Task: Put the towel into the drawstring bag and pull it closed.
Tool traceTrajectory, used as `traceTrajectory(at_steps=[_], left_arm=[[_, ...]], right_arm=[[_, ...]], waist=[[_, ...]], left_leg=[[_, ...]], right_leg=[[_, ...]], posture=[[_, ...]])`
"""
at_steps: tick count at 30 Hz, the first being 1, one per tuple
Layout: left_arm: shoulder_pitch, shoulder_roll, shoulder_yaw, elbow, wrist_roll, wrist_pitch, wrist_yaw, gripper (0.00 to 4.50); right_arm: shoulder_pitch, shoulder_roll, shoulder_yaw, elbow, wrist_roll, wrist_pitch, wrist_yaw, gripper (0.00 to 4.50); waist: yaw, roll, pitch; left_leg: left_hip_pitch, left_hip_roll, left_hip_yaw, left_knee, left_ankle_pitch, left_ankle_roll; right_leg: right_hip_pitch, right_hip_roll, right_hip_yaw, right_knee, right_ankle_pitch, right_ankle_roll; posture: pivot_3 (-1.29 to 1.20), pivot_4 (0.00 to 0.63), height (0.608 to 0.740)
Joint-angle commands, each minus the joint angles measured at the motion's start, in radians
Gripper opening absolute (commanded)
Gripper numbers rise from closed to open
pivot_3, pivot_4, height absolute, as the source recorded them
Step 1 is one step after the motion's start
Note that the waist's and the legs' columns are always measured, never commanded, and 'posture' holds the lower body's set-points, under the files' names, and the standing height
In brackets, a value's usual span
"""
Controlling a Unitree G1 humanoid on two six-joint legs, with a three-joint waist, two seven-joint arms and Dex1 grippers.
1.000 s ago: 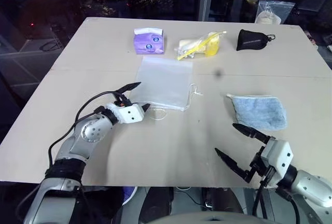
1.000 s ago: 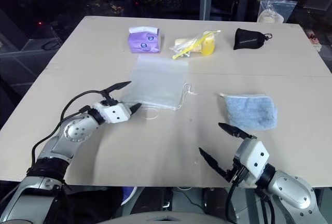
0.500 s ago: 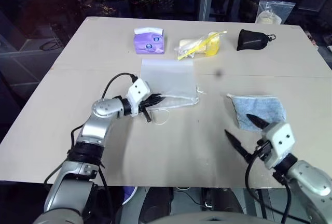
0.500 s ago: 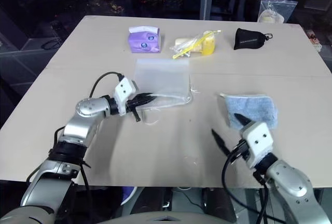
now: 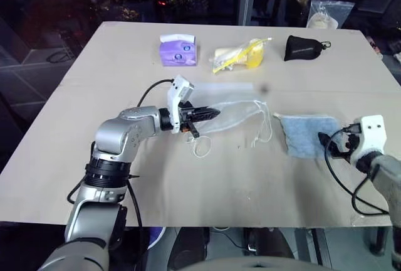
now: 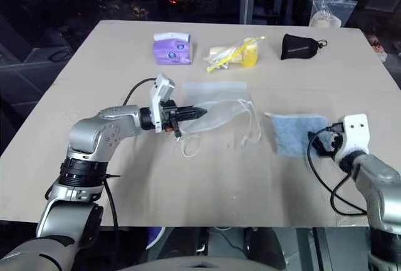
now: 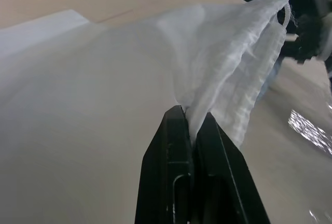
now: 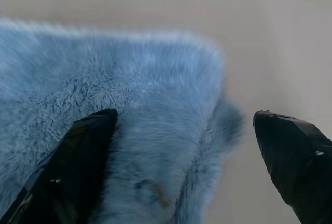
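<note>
Beige table (image 5: 207, 183): gauzy drawstring bag (image 5: 235, 113), seemingly fluffy towel (image 5: 302, 134).

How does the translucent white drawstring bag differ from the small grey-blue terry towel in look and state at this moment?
The translucent white drawstring bag is thin and see-through; the grey-blue terry towel is thick, fluffy and opaque. The bag is pinched in the shut left gripper and partly raised; the towel lies flat, with the open right gripper straddling its corner, not yet closed. Both are soft cloth on the beige table.

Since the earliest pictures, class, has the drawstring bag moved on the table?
Yes. The left gripper, shut on the drawstring bag, has dragged it rightward, toward the towel, and bunched it; the purple tissue pack stayed put.
</note>
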Motion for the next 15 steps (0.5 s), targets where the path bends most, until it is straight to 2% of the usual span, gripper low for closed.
traceTrajectory(at_steps=[1,2,4,6,9,12,13,15], left_arm=[[-0.037,-0.018,0.011,-0.011,0.021,-0.015,0.05,0.04],[-0.037,-0.022,0.011,-0.012,0.025,-0.014,0.06,0.04],[-0.036,-0.033,0.014,-0.015,0.028,-0.005,0.083,0.0],[-0.031,-0.039,0.014,-0.023,0.027,0.0,0.093,0.0],[-0.026,-0.05,0.009,-0.034,0.023,0.011,0.103,0.0],[-0.035,-0.07,-0.001,-0.026,0.021,0.026,0.113,0.0],[-0.035,-0.073,-0.013,-0.025,0.03,0.021,0.11,0.0],[-0.036,-0.079,-0.034,-0.021,0.043,0.012,0.104,0.0]], right_arm=[[-0.035,-0.014,0.074,0.097,0.042,0.052,0.112,4.5],[-0.038,-0.018,0.085,0.104,0.042,0.053,0.13,4.5],[-0.018,-0.036,0.151,0.103,0.004,-0.013,0.183,3.96],[-0.001,-0.038,0.173,0.095,-0.017,-0.068,0.204,3.21],[0.047,-0.022,0.147,0.024,0.01,-0.15,0.247,1.76],[0.132,0.029,0.069,-0.139,0.146,-0.226,0.332,0.41],[0.164,0.045,0.048,-0.202,0.205,-0.227,0.358,0.16],[0.208,0.067,0.032,-0.298,0.293,-0.23,0.391,0.15]], waist=[[-0.008,-0.001,-0.001],[-0.014,-0.002,-0.001],[-0.022,-0.002,-0.002],[-0.024,-0.004,-0.002],[-0.022,-0.004,-0.002],[-0.017,-0.004,-0.002],[-0.017,-0.003,-0.002],[-0.018,0.001,0.001]], left_leg=[[0.0,0.0,0.0,0.0,0.0,0.0],[0.0,0.001,0.0,0.0,0.0,0.0],[0.001,0.001,-0.001,0.0,0.0,0.0],[0.002,0.002,-0.002,0.0,0.0,0.0],[0.002,0.002,-0.002,-0.001,0.0,0.0],[0.002,0.002,-0.003,-0.002,0.0,0.0],[0.001,0.003,-0.004,-0.003,0.0,0.0],[0.0,0.003,-0.006,-0.003,0.0,0.0]], right_leg=[[0.0,0.0,0.0,0.0,0.0,0.0],[0.0,0.001,0.001,0.0,0.0,0.0],[0.0,0.002,0.002,0.0,0.0,0.0],[0.0,0.006,0.006,0.0,0.0,0.0],[0.0,0.009,0.008,0.0,0.0,0.0],[0.0,0.01,0.007,0.0,0.0,0.0],[0.0,0.011,0.007,0.0,0.0,0.0],[-0.002,0.01,0.008,0.0,0.0,0.0]], posture=[[0.0,0.15,0.74],[0.0,0.15,0.74],[0.0,0.15,0.74],[0.0,0.15,0.74],[0.0,0.15,0.74],[0.0,0.15,0.74],[0.0,0.15,0.74],[0.0,0.15,0.74]])
